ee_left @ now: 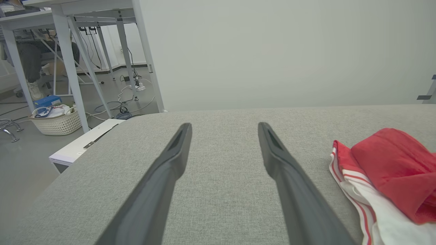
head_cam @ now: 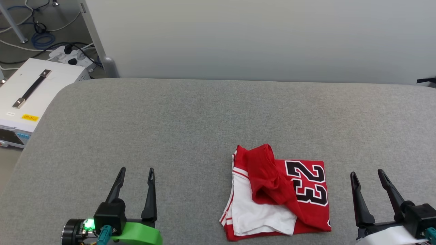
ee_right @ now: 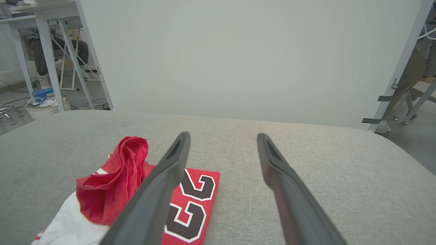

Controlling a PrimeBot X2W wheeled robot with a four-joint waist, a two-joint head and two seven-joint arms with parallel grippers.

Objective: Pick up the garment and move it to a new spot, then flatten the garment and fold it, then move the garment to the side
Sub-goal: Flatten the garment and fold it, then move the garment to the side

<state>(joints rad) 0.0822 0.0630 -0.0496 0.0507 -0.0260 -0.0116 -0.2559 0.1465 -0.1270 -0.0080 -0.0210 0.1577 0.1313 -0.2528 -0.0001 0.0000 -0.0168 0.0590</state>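
The garment is a red T-shirt with white sleeves and a black "23". It lies in a loosely folded heap on the grey padded table, near the front edge and right of centre, with a red flap bunched on top. My left gripper stands open at the lower left, well to the left of the garment, nothing between its fingers. My right gripper stands open at the lower right, just right of the garment, touching nothing. The garment lies right of my left fingers; in the right wrist view the garment lies left of my right fingers.
A pale partition wall stands behind the table. Left of the table, on the floor, sit a white case with a black handle and loose cables. A woven basket and white desk legs stand further left.
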